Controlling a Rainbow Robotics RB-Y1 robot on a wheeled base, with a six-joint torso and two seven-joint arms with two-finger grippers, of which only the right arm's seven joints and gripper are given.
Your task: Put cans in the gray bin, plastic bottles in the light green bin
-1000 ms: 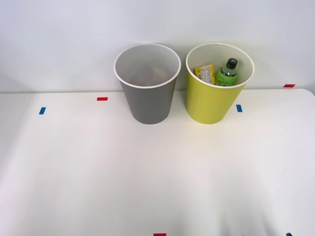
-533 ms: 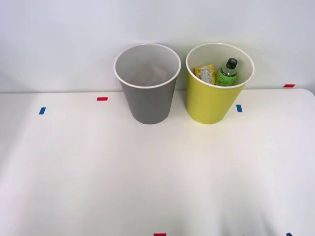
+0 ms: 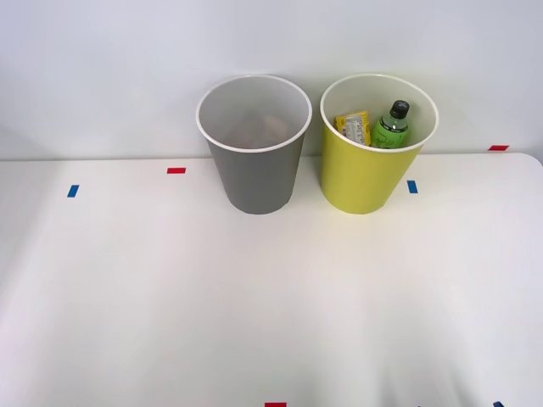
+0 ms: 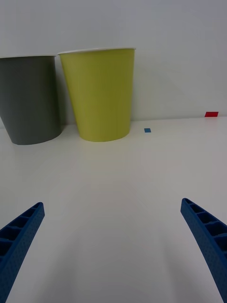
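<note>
The gray bin stands at the back of the white table, and the light green bin is close beside it on the right. Inside the light green bin a green plastic bottle with a black cap leans upright, next to a yellow-labelled item. A faint orange-toned shape lies deep in the gray bin; I cannot tell if it is a can. In the right wrist view my right gripper is open and holds nothing, low over the table, facing the light green bin and the gray bin.
Small red tape marks and blue tape marks dot the white table. A plain white wall rises right behind the bins. The table's right edge curves in near a red mark.
</note>
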